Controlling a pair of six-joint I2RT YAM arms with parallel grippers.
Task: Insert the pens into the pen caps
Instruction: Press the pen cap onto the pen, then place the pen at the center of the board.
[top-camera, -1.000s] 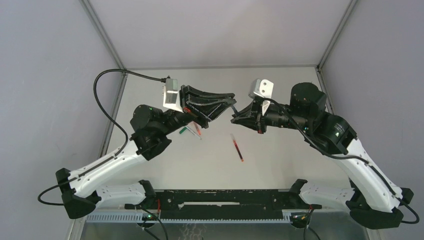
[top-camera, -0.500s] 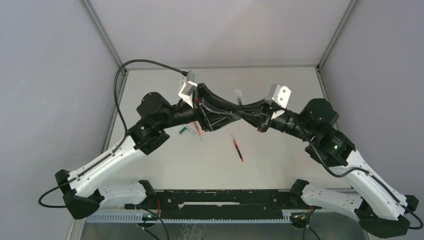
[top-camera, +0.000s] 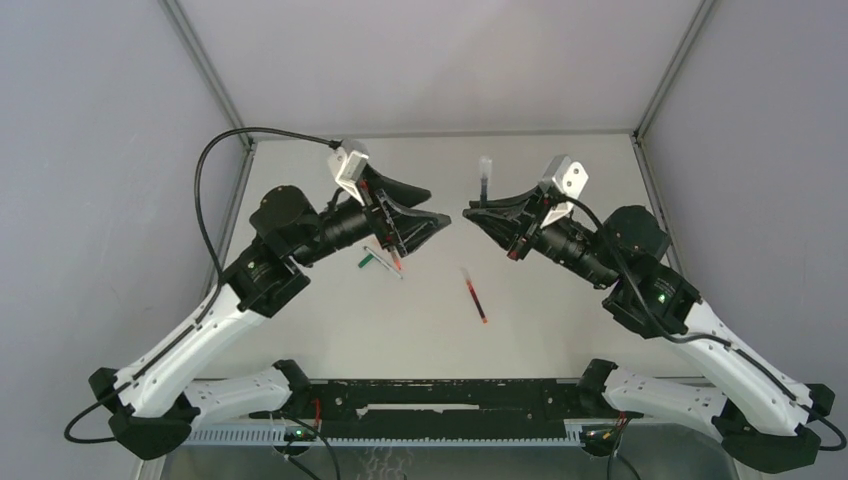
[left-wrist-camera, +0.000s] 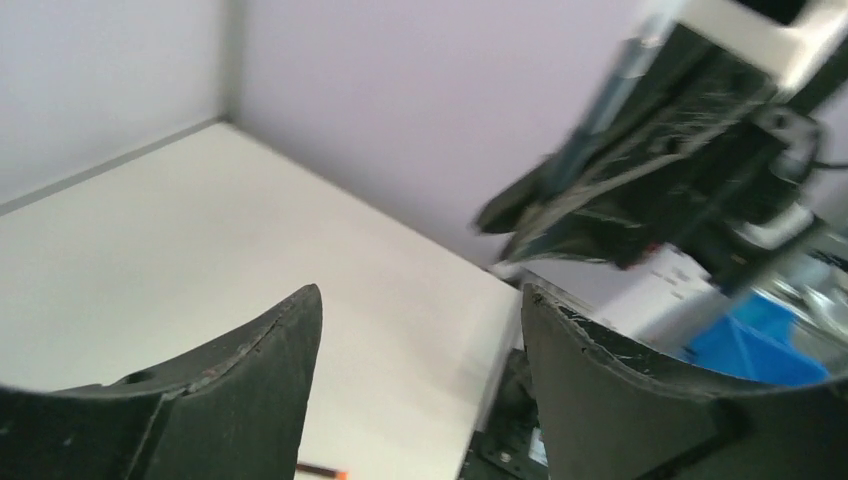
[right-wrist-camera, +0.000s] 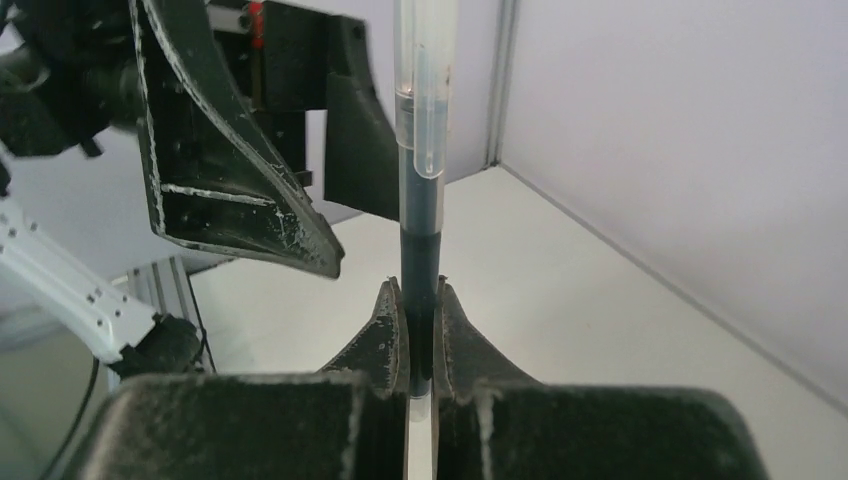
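Black rail (top-camera: 450, 400) is seen along the near bench edge between the arm bases. On the bench (top-camera: 560, 330) past it, a red pen (top-camera: 474, 295) lies alone, uncapped end not readable, well apart from both hands. Further back and to the left, a green pen (top-camera: 378, 264) with pale barrel and a second red pen (top-camera: 394, 259) lie close together. Whether they touch cannot be told. The second red pen is partly covered from above by the left hand (top-camera: 440, 205), which is raised over it.

Left hand is spread, nothing between the fingers. This is confirmed in the left wrist view (left-wrist-camera: 420, 300), where only bare bench shows in the gap and a red pen tip shows at the bottom edge.

Right hand (top-camera: 468, 212) faces it across a small gap, tips near but apart. It is pinched on a dark pen (right-wrist-camera: 420, 230), gripped low on the barrel and held upright off the bench. A clear cap (right-wrist-camera: 425, 90) with clip is seen over the pen's upper end.

In the right wrist view the left hand's finger (right-wrist-camera: 230, 180) stands just beside the pen, not touching. Pale walls (top-camera: 430, 60) close the far side. A blue box (left-wrist-camera: 760, 350) is seen blurred behind the right arm.
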